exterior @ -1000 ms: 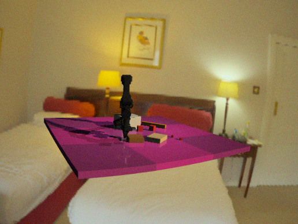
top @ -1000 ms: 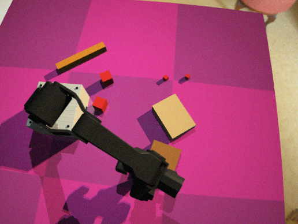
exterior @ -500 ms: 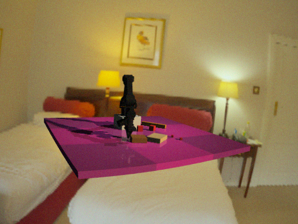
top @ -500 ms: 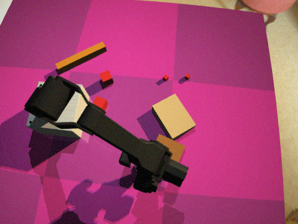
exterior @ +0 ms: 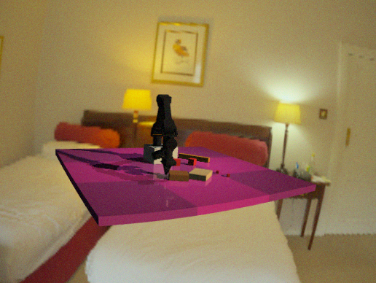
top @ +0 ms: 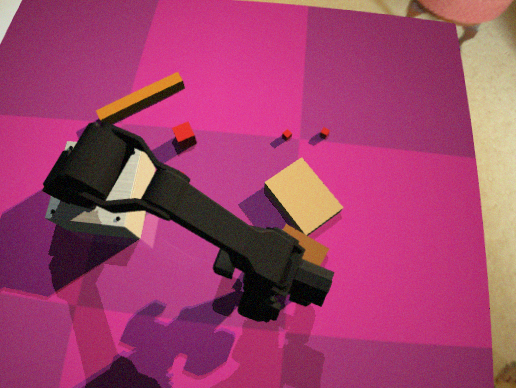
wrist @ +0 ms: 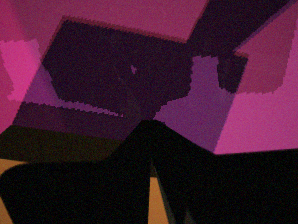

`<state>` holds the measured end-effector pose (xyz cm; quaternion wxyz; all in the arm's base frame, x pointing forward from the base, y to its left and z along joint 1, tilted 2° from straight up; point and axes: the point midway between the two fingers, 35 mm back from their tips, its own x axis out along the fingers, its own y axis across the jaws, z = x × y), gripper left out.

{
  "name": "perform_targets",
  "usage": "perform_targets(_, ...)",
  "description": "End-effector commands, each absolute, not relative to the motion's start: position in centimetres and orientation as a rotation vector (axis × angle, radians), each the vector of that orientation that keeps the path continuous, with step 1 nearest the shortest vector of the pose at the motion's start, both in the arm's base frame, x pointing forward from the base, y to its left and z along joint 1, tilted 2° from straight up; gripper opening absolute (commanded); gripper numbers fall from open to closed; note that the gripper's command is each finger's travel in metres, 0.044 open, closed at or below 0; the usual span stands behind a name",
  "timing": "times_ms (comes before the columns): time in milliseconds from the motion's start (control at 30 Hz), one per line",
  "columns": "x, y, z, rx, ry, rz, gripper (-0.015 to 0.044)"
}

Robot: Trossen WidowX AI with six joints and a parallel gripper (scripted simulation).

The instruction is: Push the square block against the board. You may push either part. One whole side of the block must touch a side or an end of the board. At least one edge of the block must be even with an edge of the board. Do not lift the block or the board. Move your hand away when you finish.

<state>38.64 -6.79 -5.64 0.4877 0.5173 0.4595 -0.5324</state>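
The tan flat board (top: 304, 195) (exterior: 201, 173) lies right of the table's middle. The orange-brown square block (top: 313, 249) (exterior: 178, 175) (wrist: 10, 167) lies at the board's near side, partly hidden under my hand. I cannot tell if the two touch. My gripper (top: 280, 280) (exterior: 167, 171) (wrist: 148, 127) is shut and empty. It points down at the table, right beside the block on the side away from the board. In the wrist view the block shows low between and beside the dark fingers.
A long orange bar (top: 140, 96) (exterior: 194, 157) lies at the back left. A red cube (top: 183, 131) and two tiny red cubes (top: 287, 134) (top: 325, 132) lie behind the board. The arm's base (top: 100, 205) stands at the left. The table's edge (top: 480, 200) runs down the right.
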Motion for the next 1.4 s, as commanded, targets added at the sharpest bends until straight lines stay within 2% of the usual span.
perform_targets(0, 38.7, -5.9, -5.9, 1.258, 1.130, -1.294, 0.0000)
perform_targets(833, 40.3, -2.2, -6.0, 1.260, 1.131, -1.292, 0.0000)
perform_targets(1367, 40.3, -4.4, -5.9, 1.259, 1.130, -1.293, 0.0000)
